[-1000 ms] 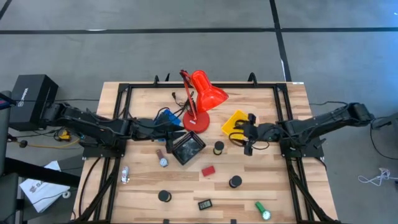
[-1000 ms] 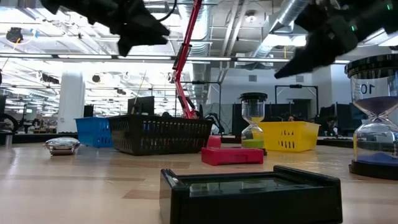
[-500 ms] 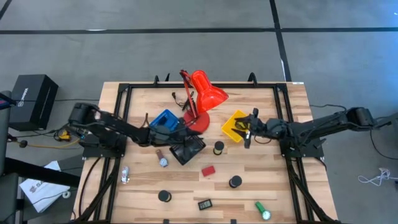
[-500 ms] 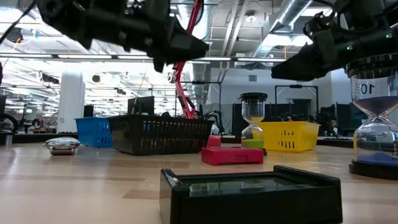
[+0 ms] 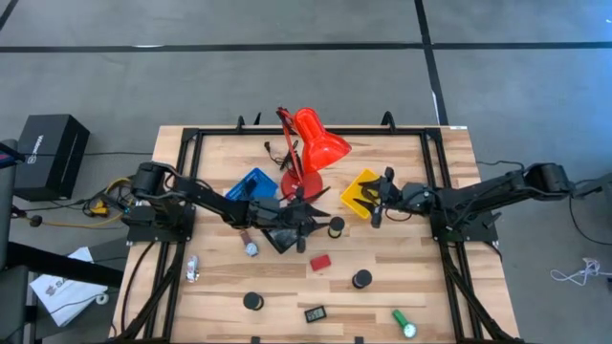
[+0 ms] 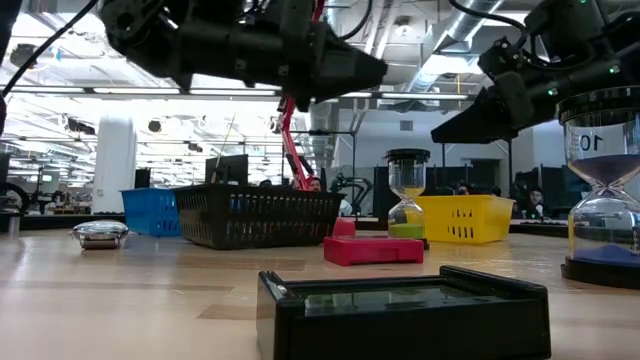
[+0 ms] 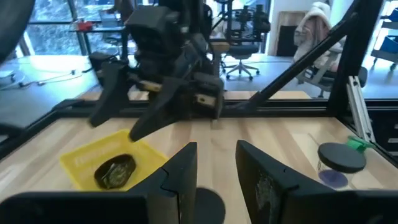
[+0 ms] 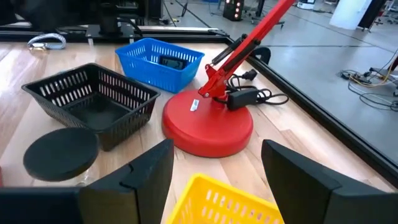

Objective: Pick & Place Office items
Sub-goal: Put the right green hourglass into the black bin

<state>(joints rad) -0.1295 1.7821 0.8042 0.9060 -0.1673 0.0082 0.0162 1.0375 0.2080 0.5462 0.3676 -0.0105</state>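
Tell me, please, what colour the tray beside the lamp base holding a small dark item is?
Blue; the blue tray shows best in the right wrist view.

Two dark jointed arms, each end effector with flat black fingers.

The table (image 5: 220, 287) is pale, matt wood planks. The lamp (image 8: 208, 121) has a glossy red base. The blue tray (image 8: 163, 62), black tray (image 8: 93, 102) and yellow tray (image 7: 84, 162) look like plastic mesh. A silvery bit (image 6: 99, 233) shines like metal.
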